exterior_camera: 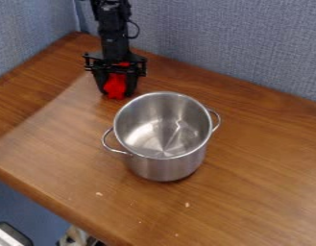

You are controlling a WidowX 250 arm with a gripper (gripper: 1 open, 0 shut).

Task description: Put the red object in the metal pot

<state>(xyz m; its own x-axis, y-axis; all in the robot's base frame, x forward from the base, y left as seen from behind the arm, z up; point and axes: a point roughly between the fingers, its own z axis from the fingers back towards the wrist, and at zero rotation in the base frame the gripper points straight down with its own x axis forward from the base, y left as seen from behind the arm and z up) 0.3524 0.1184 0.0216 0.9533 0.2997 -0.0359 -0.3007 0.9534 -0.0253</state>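
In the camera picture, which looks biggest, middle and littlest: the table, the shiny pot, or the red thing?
1. Wooden table, biggest.
2. Metal pot, middle.
3. Red object, littlest, though it sits farther back and the tool partly hides it.

Gripper (114,79) pointing down, jaws parted

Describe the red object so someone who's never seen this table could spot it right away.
On the wooden table, look behind the metal pot, toward the blue wall. The red object sits between the black gripper fingers. It's the only bright red thing there.
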